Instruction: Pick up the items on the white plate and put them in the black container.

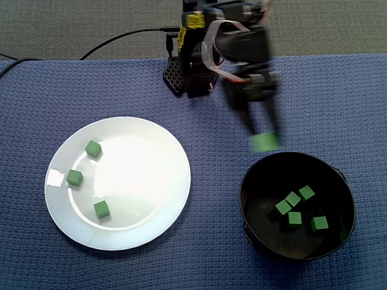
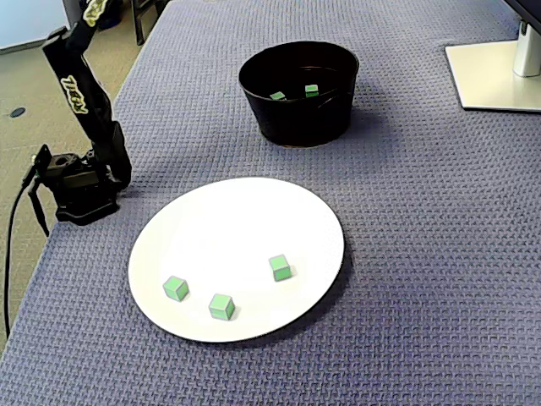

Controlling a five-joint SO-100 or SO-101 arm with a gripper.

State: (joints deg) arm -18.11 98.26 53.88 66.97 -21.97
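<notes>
Nearest the lens in a fixed view, the blurred black 2-finger claw point(image 1: 263, 135) is clamped on 1 small green cube point(image 1: 265, 142), just beside the rim of the round black container point(image 1: 335, 183). 5 green cubes point(image 1: 294, 201) lie inside the container. Left of it, a round white plate point(image 1: 143, 180) carries 3 green blocks point(image 1: 93, 149).

In a fixed view, three small green cubes point(image 1: 93, 149) lie apart on the left half of the round white plate point(image 1: 150, 186), left of the black container point(image 1: 260, 180). Five more cubes point(image 1: 292, 199) rest on its floor, and one blurred cube point(image 1: 264, 142) is pinched in the gripper point(image 1: 264, 137) over its far rim.
</notes>
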